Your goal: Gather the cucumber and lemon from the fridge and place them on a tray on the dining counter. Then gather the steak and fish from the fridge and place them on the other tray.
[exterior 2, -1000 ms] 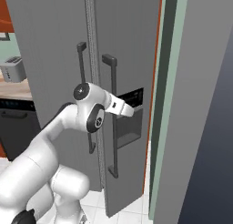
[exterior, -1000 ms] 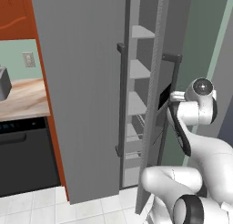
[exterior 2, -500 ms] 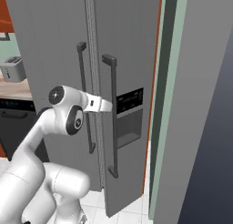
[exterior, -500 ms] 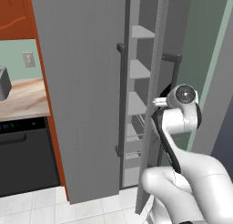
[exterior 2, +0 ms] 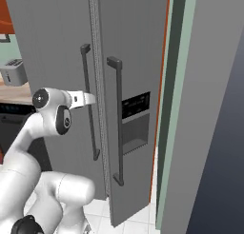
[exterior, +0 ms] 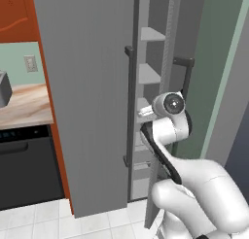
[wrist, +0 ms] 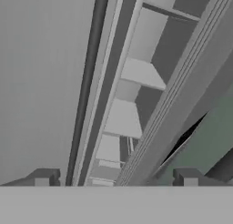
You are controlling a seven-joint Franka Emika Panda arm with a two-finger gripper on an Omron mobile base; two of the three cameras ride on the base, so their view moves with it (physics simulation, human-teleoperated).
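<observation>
The grey two-door fridge [exterior: 87,87] stands in front of me with its right door [exterior 2: 138,47] ajar. Through the gap I see pale bare shelves [wrist: 136,73], which also show in the left base view [exterior: 151,35]. My gripper [wrist: 114,180] is open and holds nothing. It points into the gap, between the left door's handle [wrist: 88,82] and the right door's ribbed edge [wrist: 182,82]. From the right base view the hand [exterior 2: 88,99] is level with the middle of the left handle [exterior 2: 87,76]. The cucumber, lemon, steak, fish and trays are out of view.
The right door's dark handle [exterior 2: 116,119] stands just right of my hand. A wooden counter [exterior: 24,104] with a toaster [exterior 2: 13,70] lies to the left, above a black appliance front [exterior: 24,165]. A green wall [exterior: 219,77] closes the right side. The floor is pale tile [exterior: 44,216].
The gripper has opened and come off the right door's handle. The arm has swung left, from the right door to the gap between the doors.
</observation>
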